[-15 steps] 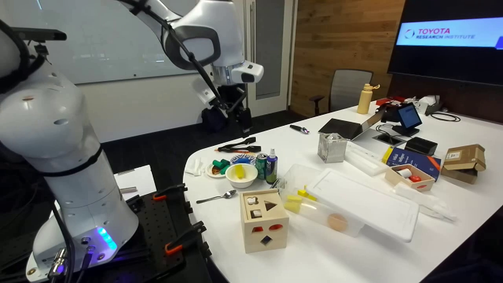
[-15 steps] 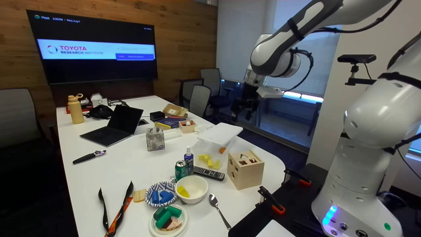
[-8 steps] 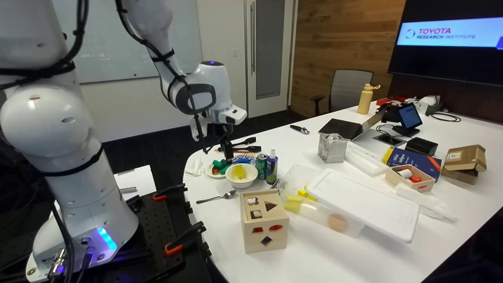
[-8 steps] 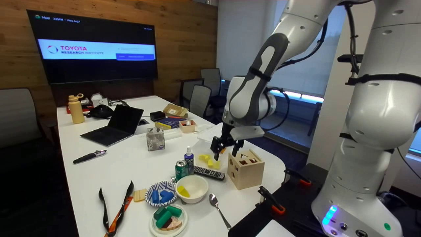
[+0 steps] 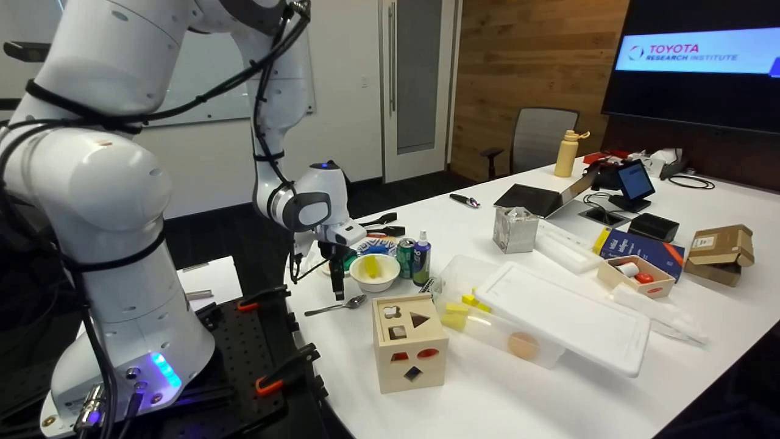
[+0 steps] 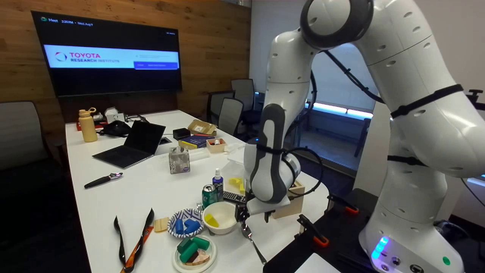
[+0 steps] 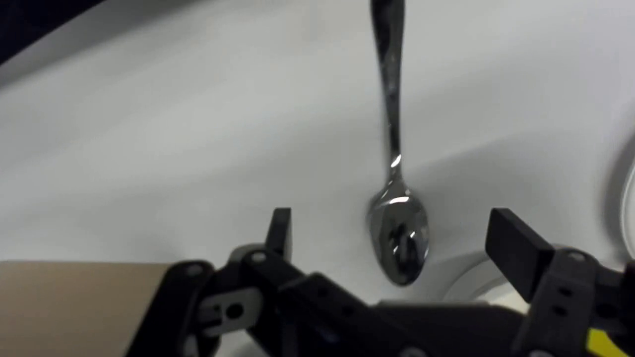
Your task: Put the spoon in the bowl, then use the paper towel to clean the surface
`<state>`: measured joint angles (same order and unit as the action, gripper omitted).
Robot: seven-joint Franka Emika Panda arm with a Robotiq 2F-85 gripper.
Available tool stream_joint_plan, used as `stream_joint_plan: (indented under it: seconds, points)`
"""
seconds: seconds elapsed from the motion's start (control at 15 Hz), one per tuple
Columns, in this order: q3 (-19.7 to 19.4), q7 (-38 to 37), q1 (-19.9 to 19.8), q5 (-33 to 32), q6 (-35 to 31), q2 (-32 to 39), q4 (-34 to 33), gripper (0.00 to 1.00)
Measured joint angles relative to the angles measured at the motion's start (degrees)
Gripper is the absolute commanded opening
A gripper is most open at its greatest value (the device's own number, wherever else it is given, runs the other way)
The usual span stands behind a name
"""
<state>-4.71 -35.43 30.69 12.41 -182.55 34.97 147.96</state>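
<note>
A metal spoon (image 5: 354, 302) lies flat on the white tabletop (image 5: 487, 396); it also shows in an exterior view (image 6: 257, 250). The pale bowl (image 5: 375, 283) with a yellow piece inside stands beside it, seen also in an exterior view (image 6: 229, 214). My gripper (image 7: 389, 223) points down over the spoon's head with its jaws wide apart. In the wrist view the spoon (image 7: 399, 238) lies between the fingers, touched by neither, its handle running away toward the top. The bowl's rim (image 7: 466, 280) is partly covered by the right finger. I cannot make out a paper towel for sure.
A wooden shape cube (image 5: 409, 353) stands close to the gripper. A green can (image 5: 405, 259), a spray bottle (image 5: 421, 262) and a remote (image 6: 234, 196) are past the bowl. A patterned bowl (image 6: 172, 229) and a plate (image 6: 212, 258) sit near. A lidded clear box (image 5: 567, 317) lies behind.
The arm has swung in and come down from high above the table to over the spoon's head. The spoon, the bowl and the other objects have not moved.
</note>
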Motion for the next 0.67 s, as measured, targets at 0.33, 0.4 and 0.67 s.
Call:
stream_joint_plan:
  seconds: [0.33,0.4,0.67]
  points:
    - [2.04,-1.02,3.93,6.13,0.36,14.04,-13.11,1.00]
    - [1.48,-1.12,5.00,7.46,0.36,15.10,-14.13,1.00]
    - [-1.95,-4.56,11.26,11.59,0.49,15.69,-14.46,0.75]
